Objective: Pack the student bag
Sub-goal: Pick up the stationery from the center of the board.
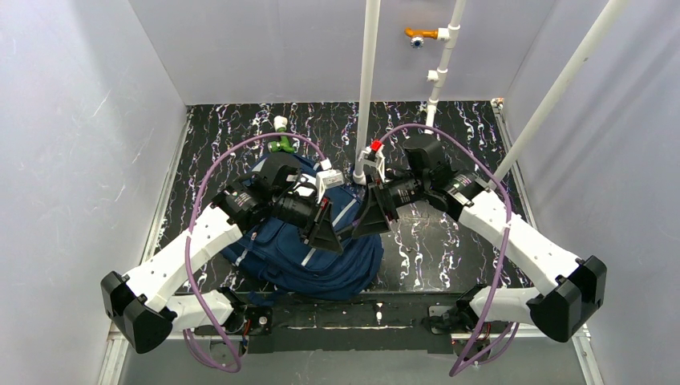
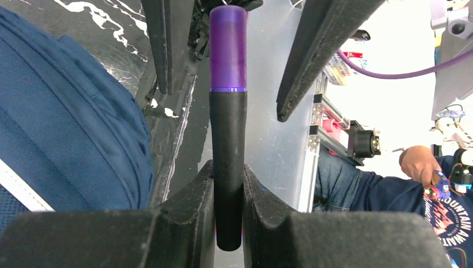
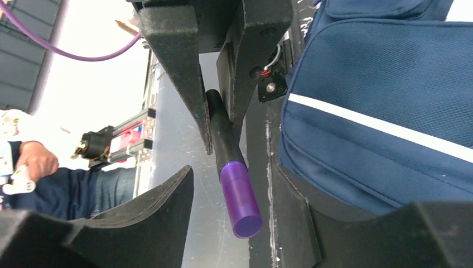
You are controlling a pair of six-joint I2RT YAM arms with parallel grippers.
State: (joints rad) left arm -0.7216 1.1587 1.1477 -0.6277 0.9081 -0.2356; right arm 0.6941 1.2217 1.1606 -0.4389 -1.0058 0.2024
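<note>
The left gripper has its jaws clamped on the black barrel of a purple-capped marker, and the cap end reaches between the open jaws of the right gripper without touching them. This looks like a hand-over beside the student bag, which lies on the counter. Next the right jaws should close squarely on the cap before the left lets go; the white upright pipe stands close behind, and no bag opening is visible.

Bright, even light fills the overhead view, bouncing off pale walls and leaving little shadow on the dark table. Backgrounds of the 2 wrist views blow out to white. Their near foregrounds blur, while the marker stays sharp.
</note>
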